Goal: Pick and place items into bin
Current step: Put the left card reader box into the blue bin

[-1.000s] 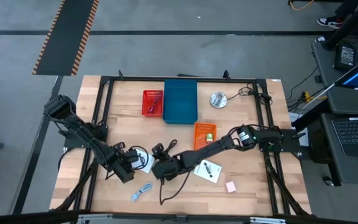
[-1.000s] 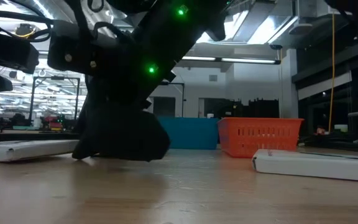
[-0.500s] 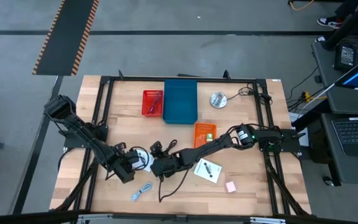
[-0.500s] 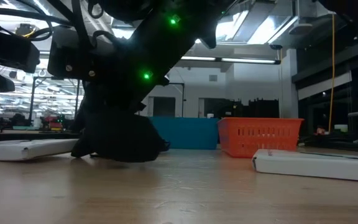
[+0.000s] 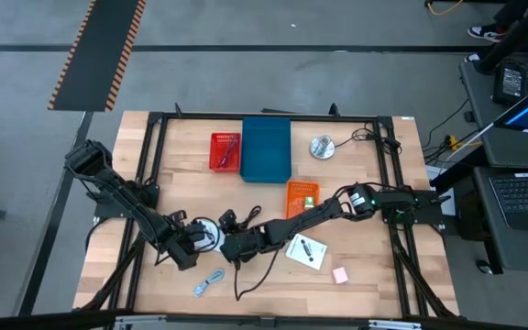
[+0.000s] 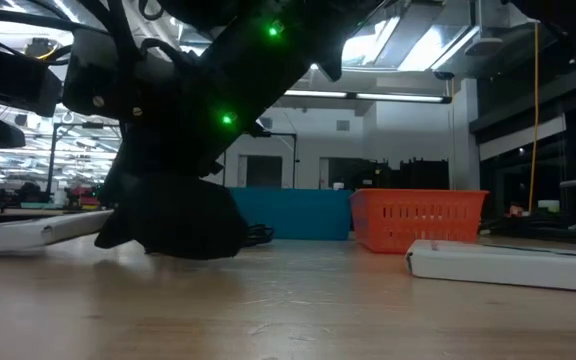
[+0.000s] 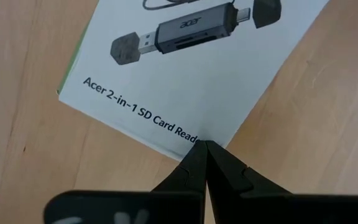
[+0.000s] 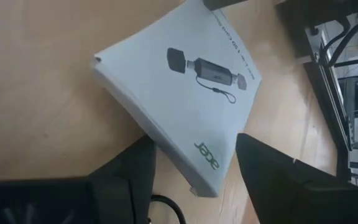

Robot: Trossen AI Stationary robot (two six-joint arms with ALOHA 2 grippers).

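left gripper (image 7: 205,144): fingers pressed together, tips touching edge of white rectangular Acer SD card reader box (image 7: 191,68), front-left of wooden table (image 5: 383,275).
right gripper (image 8: 194,162): fingers spread wide, either side of same box's corner (image 8: 179,106).
2nd white card box (image 5: 306,250): front-centre, near small pink block (image 5: 341,274).
light-blue cable (image 5: 208,282): front edge.
blue bin (image 5: 266,148): far centre, btwn red basket (image 5: 225,150) & orange basket (image 5: 302,196).

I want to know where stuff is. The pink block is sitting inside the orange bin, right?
No. The pink block is not in the orange bin; it lies on the table, near the front edge. The high view shows it.
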